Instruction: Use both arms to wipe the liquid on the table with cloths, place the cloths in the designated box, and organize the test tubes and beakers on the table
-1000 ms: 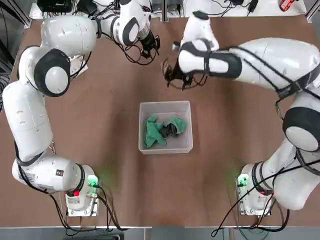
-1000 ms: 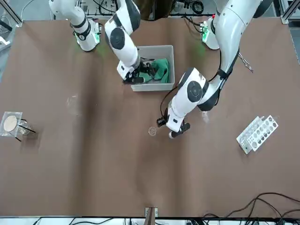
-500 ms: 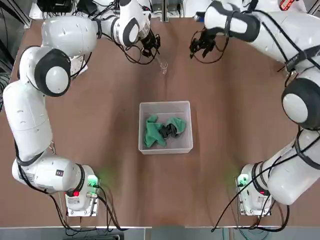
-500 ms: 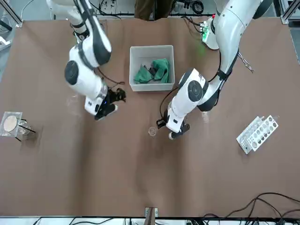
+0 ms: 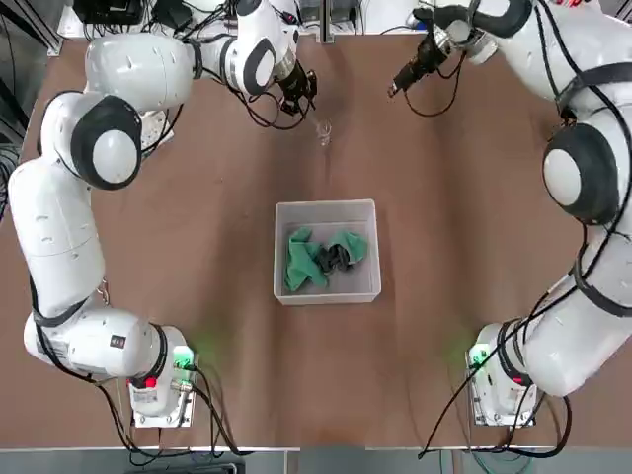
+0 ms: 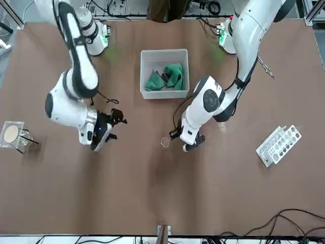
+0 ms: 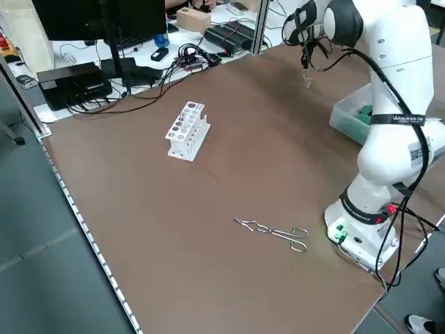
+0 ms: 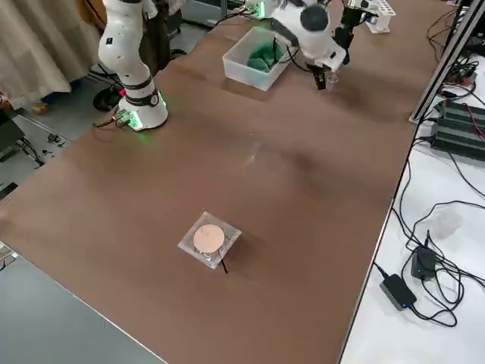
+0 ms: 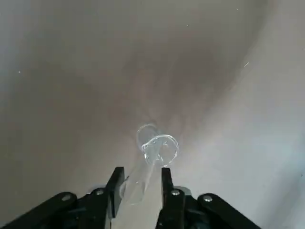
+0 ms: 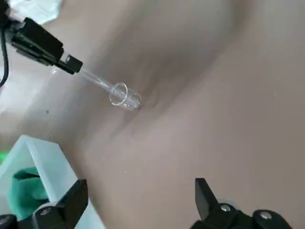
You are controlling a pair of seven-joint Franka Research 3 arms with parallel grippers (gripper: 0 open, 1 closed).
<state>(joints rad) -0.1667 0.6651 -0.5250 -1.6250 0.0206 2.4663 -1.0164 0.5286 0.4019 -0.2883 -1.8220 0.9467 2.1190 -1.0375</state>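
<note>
My left gripper [image 5: 298, 96] is part open around a thin clear test tube [image 10: 94, 78] at the far middle of the table [image 5: 197, 247]. The tube's end rests at the rim of a small clear beaker [image 5: 323, 131] standing on the tabletop. In the left wrist view the tube [image 9: 141, 180] sits between the fingers, with the beaker [image 9: 160, 146] just beyond. My right gripper [image 5: 403, 81] hovers open and empty to the right of the beaker, fingers wide in the right wrist view [image 10: 139, 183]. Both green cloths [image 5: 321, 259] lie crumpled in the box [image 5: 326, 207].
A white tube rack [image 6: 278, 145] stands on my left side, with metal tongs [image 7: 274, 232] nearer the left base. A square clear dish holding a tan disc [image 8: 210, 240] sits far out on my right. A faint clear glass shape [image 8: 251, 156] lies between that dish and the beaker.
My right arm has swung away from the box toward the far right of the table, its gripper empty. The left gripper has stayed at the beaker with the tube.
</note>
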